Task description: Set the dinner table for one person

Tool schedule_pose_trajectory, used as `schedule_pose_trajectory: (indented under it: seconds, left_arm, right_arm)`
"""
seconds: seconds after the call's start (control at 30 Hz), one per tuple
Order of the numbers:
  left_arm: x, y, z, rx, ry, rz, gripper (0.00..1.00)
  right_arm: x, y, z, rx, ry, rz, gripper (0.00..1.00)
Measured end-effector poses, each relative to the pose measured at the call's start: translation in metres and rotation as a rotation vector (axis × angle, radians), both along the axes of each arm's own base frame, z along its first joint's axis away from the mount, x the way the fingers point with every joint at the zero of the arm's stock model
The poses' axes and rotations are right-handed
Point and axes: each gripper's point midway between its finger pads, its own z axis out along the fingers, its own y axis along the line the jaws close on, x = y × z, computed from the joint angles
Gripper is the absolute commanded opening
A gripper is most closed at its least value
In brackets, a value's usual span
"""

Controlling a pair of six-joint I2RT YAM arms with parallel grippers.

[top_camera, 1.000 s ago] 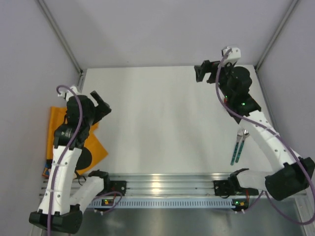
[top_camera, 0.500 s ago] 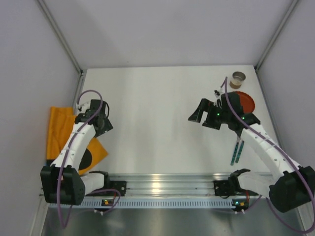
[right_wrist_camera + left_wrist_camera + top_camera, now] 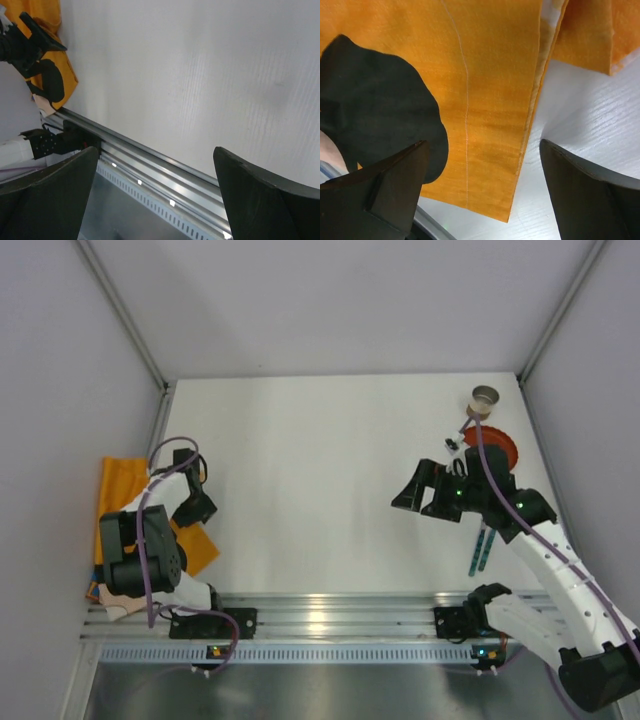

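Observation:
The white dinner table (image 3: 320,460) has a ribbed aluminium rail (image 3: 330,615) along its near edge. A red plate (image 3: 497,446), a small metal cup (image 3: 485,398) and two teal-handled utensils (image 3: 481,546), one a fork, lie at the right. My left gripper (image 3: 196,506) is open and empty, just above the corner of the orange placemat (image 3: 125,502). The left wrist view shows that gripper (image 3: 483,146) over the cloth (image 3: 485,90) and its black print. My right gripper (image 3: 415,492) is open and empty above the table, left of the plate, and it also shows in the right wrist view (image 3: 156,150).
The placemat lies folded at the left edge, partly off the white tabletop (image 3: 590,115). Grey walls enclose the table on three sides. The right wrist view shows the rail (image 3: 150,165), the placemat (image 3: 60,80) and the left arm (image 3: 25,42) at far left.
The left arm folded back and its gripper came down over the placemat corner. The right arm swung from the back right to the middle right, uncovering the cup and plate.

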Motion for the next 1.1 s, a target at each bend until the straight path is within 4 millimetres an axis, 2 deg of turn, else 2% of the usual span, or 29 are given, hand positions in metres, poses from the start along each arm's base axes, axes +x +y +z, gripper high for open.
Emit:
schedule_pose_trajectory:
  seconds: [0.13, 0.23, 0.4, 0.47, 0.5, 0.57, 0.6, 0.63, 0.73, 0.83, 0.97, 1.03, 1.1]
  left_arm:
    - [0.014, 0.009, -0.003, -0.003, -0.029, 0.014, 0.98]
    - [0.024, 0.018, -0.005, -0.012, -0.066, 0.041, 0.96]
    - [0.048, 0.039, -0.008, -0.037, -0.126, 0.097, 0.88]
    - [0.060, 0.048, -0.010, -0.050, -0.148, 0.112, 0.80]
    - [0.067, 0.052, -0.010, -0.057, -0.163, 0.114, 0.70]
    - [0.077, 0.057, -0.011, -0.073, -0.188, 0.116, 0.61]
    - [0.080, 0.058, -0.012, -0.082, -0.195, 0.115, 0.54]
    - [0.083, 0.059, -0.012, -0.089, -0.200, 0.111, 0.39]
    - [0.094, 0.056, -0.013, -0.125, -0.219, 0.099, 0.13]
    - [0.095, 0.054, -0.014, -0.139, -0.227, 0.094, 0.00]
    - [0.092, 0.046, -0.012, -0.146, -0.255, 0.094, 0.00]
    - [0.090, 0.034, -0.012, -0.153, -0.251, 0.078, 0.00]
    - [0.090, 0.013, -0.012, -0.168, -0.234, 0.042, 0.00]
  right_arm:
    - [-0.010, -0.004, -0.004, -0.034, 0.038, 0.019, 1.00]
    - [-0.011, -0.006, 0.001, -0.050, 0.034, 0.031, 1.00]
    - [-0.011, -0.007, 0.008, -0.052, 0.022, 0.034, 1.00]
    - [-0.011, -0.007, 0.007, -0.054, 0.026, 0.034, 1.00]
    - [-0.012, -0.007, 0.007, -0.055, 0.028, 0.034, 1.00]
    - [-0.012, -0.007, 0.006, -0.056, 0.032, 0.033, 1.00]
    - [-0.013, -0.008, 0.006, -0.057, 0.033, 0.032, 1.00]
    - [-0.013, -0.008, 0.006, -0.058, 0.037, 0.030, 1.00]
    - [-0.014, -0.009, 0.005, -0.063, 0.041, 0.025, 1.00]
    - [-0.014, -0.010, 0.004, -0.067, 0.043, 0.017, 1.00]
    - [-0.013, -0.012, 0.001, -0.074, 0.047, 0.002, 1.00]
    - [-0.013, -0.014, -0.003, -0.080, 0.056, -0.006, 1.00]
    - [-0.014, -0.015, -0.005, -0.084, 0.059, -0.012, 1.00]
